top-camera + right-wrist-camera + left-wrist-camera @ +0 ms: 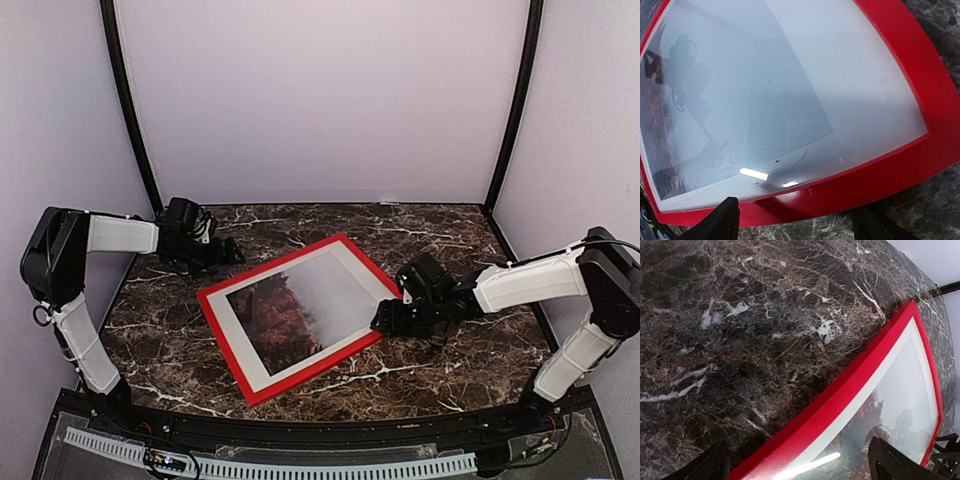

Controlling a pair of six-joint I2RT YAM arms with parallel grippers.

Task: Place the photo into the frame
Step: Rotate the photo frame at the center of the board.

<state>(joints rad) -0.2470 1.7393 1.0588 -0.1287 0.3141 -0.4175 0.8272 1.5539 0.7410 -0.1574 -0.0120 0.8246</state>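
Observation:
The red frame [222, 348] lies flat and skewed on the dark marble table, face up. The photo [290, 310] of red-orange trees fading into fog sits inside it behind a glossy pane. My left gripper [232, 255] hovers open just off the frame's far left rail. In the left wrist view, its fingers [710, 467] stand apart on either side of the red rail. My right gripper [385, 318] is open at the frame's right edge. In the right wrist view, its fingertips [725, 220] flank the red rail [910, 75], with the foggy part of the photo [765, 85] beyond.
A white mat border [262, 372] rings the photo inside the frame. The marble table [440, 250] is walled by pale panels at the back and both sides. A cable tray [300, 468] runs along the near edge between the arm bases.

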